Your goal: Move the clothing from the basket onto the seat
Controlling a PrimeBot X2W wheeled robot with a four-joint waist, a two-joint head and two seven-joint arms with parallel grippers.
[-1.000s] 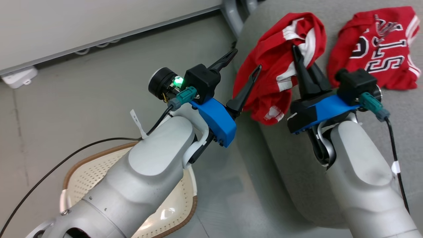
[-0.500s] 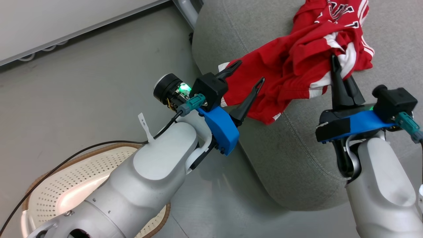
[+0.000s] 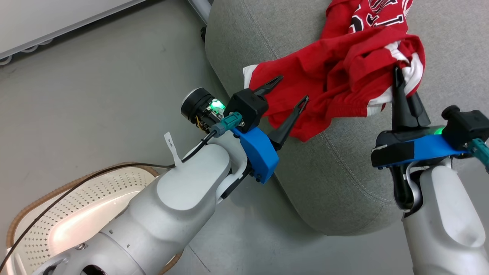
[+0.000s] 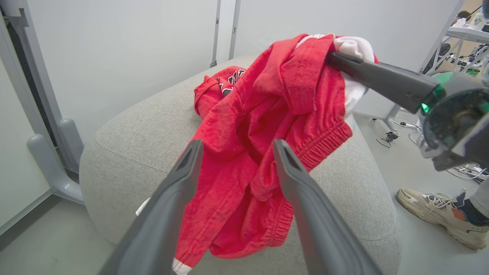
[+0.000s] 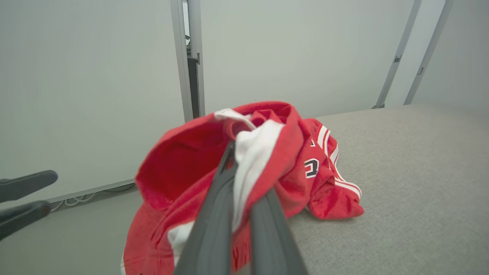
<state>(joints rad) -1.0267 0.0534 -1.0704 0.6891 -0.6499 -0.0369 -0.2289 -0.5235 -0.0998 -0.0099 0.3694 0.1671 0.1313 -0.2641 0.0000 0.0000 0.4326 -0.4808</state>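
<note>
My right gripper (image 3: 399, 74) is shut on a bright red garment with white trim (image 3: 336, 76), holding its bunched edge up over the grey seat (image 3: 344, 168). The cloth drapes down across the seat's left edge. In the right wrist view the closed fingers (image 5: 219, 214) pinch the red and white fabric (image 5: 252, 152). A second red garment with black-and-white numbers (image 3: 376, 15) lies on the seat behind it. My left gripper (image 3: 292, 88) hangs open beside the draped cloth with nothing between its fingers. The cream basket (image 3: 76, 206) sits on the floor at the lower left, partly hidden by my left arm.
Grey floor (image 3: 95, 95) runs between the basket and the seat. A white wall panel with a rail (image 3: 46, 23) closes off the far left. A person's shoe (image 4: 435, 214) stands on the floor beyond the seat in the left wrist view.
The camera has swung right, so the whole picture has shifted. My right gripper has carried the trimmed garment further over the seat, toward the numbered one. The left gripper stays open.
</note>
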